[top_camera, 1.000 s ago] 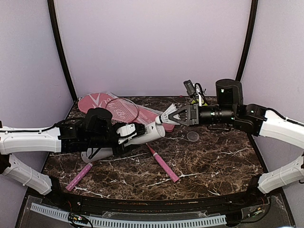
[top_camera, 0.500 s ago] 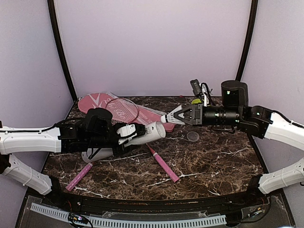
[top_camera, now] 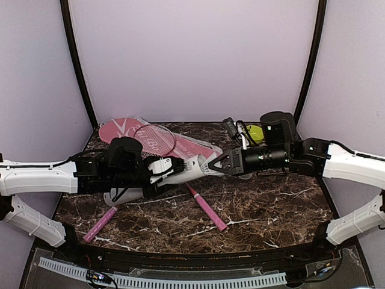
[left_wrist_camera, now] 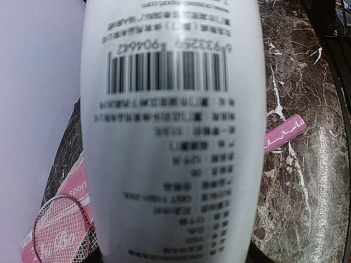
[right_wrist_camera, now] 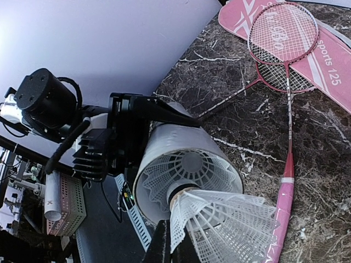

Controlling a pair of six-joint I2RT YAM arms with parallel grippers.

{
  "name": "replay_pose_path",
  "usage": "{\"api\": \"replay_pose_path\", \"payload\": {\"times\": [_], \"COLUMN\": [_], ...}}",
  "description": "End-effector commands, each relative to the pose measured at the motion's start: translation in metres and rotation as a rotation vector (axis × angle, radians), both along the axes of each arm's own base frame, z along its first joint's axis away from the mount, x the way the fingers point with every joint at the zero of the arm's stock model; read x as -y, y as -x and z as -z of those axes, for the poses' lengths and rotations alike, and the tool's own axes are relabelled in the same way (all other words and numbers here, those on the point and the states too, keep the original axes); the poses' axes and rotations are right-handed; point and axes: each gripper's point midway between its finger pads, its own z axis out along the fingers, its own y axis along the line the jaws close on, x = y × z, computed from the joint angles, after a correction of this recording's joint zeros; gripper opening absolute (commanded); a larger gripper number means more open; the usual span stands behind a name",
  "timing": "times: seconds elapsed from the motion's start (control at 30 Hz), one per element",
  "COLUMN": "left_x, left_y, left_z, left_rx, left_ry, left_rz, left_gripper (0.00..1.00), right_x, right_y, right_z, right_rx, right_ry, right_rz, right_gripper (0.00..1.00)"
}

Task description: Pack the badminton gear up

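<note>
Badminton gear (top_camera: 153, 139) is partly loose on the desk (top_camera: 271, 205) and partly in hand. The long pink racket cover (top_camera: 120, 129) lies flat at the back left. The two rackets (top_camera: 157, 143) rest with their heads overlapping it and their pink handles (top_camera: 207, 214) trailing toward the near edge (neither is gripped). The white tube (top_camera: 180, 170) is held off the desk, tilted with its open mouth toward the right. The left jaws are clamped round its body, evidently to steady it as a target. The right jaws are closed to a narrow pinch on a shuttlecock (top_camera: 210, 167), which sits cork-first at the mouth so the feathers can follow it in.

The top view gives the whole layout but not the tube's inside. The right wrist view does: another shuttlecock (right_wrist_camera: 186, 167) already sits nested just within the rim. The held one (right_wrist_camera: 225, 227) is roughly lined up behind it. In the left wrist view the tube's printed, barcoded side (left_wrist_camera: 170, 137) fills the frame and hides that arm's own jaws. A racket handle (left_wrist_camera: 282, 134) lies on the desk beyond it.
</note>
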Motion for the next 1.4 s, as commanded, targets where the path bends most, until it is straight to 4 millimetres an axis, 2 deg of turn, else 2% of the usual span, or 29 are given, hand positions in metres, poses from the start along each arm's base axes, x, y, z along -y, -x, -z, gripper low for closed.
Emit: {"api": "replay_pose_path", "payload": {"times": [0.0,0.2,0.73,1.0,1.17,1.37], "left_x": [0.008,0.008,0.009,0.009,0.007,0.003], "left_y": [0.001,0.002,0.005,0.004,0.000,-0.008], "left_z": [-0.020,-0.021,-0.020,-0.018,-0.017,-0.020], "left_rx": [0.023,0.020,0.018,0.017,0.030,0.051], "left_ry": [0.065,0.068,0.073,0.066,0.060,0.064], "left_rz": [0.019,0.023,0.039,0.033,0.012,-0.035], "left_gripper": [0.55,0.55,0.55,0.55,0.55,0.56], "right_x": [-0.013,-0.029,-0.055,-0.057,-0.043,0.006], "right_y": [0.003,0.002,-0.001,-0.004,-0.006,-0.020], "right_z": [-0.014,-0.004,0.010,0.006,-0.001,-0.012], "right_rx": [0.028,-0.002,-0.021,-0.006,0.028,0.087], "right_ry": [-0.059,-0.094,-0.106,-0.104,-0.070,-0.012], "right_rz": [-0.043,-0.081,-0.152,-0.151,-0.121,-0.012], "right_gripper": [0.00,0.00,0.00,0.00,0.24,0.51]}}
